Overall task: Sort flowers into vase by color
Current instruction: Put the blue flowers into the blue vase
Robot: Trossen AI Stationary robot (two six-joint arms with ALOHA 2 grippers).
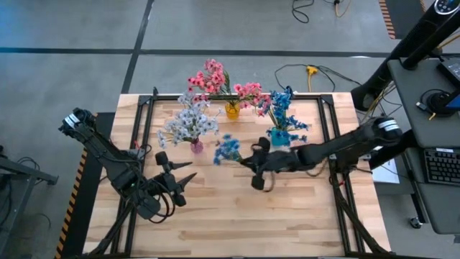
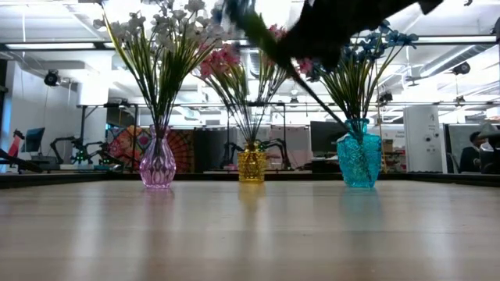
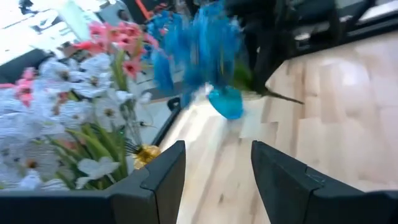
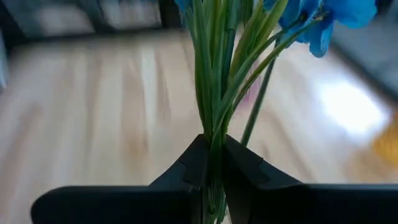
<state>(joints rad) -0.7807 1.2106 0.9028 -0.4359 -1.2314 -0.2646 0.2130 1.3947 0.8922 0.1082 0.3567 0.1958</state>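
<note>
Three vases stand in a row at the table's far half. A pink vase (image 1: 196, 146) holds white flowers, a yellow vase (image 1: 231, 109) holds pink flowers, and a teal vase (image 1: 279, 135) holds blue flowers. Between the pink and teal vases my right gripper (image 1: 251, 160) is shut on a blue flower sprig (image 1: 227, 149), above the table. My left gripper (image 1: 180, 183) stands open near the table's left front, with nothing between its fingers (image 3: 163, 177). My right gripper pinches the sprig's bundle of thin green stems (image 4: 213, 134) between its two fingers. It reaches in from the table's right, slanting slightly down. The blue blossoms (image 4: 323, 18) stick out past the fingertips toward the table's left. The sprig is lifted clear, its stem end (image 2: 316, 97) slanting down below the gripper.
Bare wooden tabletop (image 1: 273, 216) lies across the near half. Black frame rails (image 1: 147, 122) run along the table's left and right sides. A desk with a keyboard (image 1: 438, 165) stands beyond the right edge.
</note>
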